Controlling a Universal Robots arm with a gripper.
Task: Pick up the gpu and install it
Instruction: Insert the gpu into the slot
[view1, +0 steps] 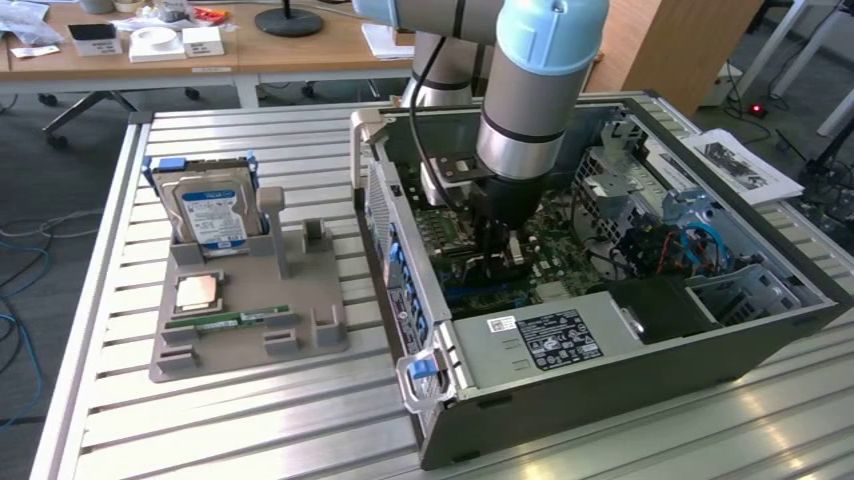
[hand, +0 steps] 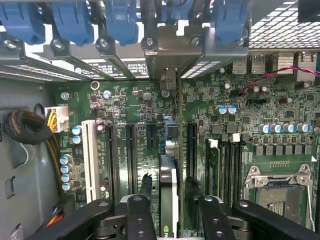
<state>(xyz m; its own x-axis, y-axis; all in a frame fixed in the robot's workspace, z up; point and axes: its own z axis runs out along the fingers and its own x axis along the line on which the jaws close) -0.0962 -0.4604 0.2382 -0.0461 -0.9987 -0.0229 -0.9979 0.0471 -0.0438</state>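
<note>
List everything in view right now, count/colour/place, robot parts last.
gpu: 1, edge-on card with green board, between the tool's fingers, standing over the motherboard slots.
motherboard: 1, green, inside the case.
PC case: 1, grey, open, lying on the slatted table toward the exterior view's right.
hard drive: 1, silver with blue label, upright in the grey fixture.
grey fixture: 1, on the table, exterior view's left.
CPU: 1, copper-toned, flat on the fixture.
RAM stick: 1, narrow green, on the fixture's front.
slatted table: 1, pale metal.
arm: 1, silver and light blue, reaching down into the case.
tool: 1, black, part open around the gpu.
</note>
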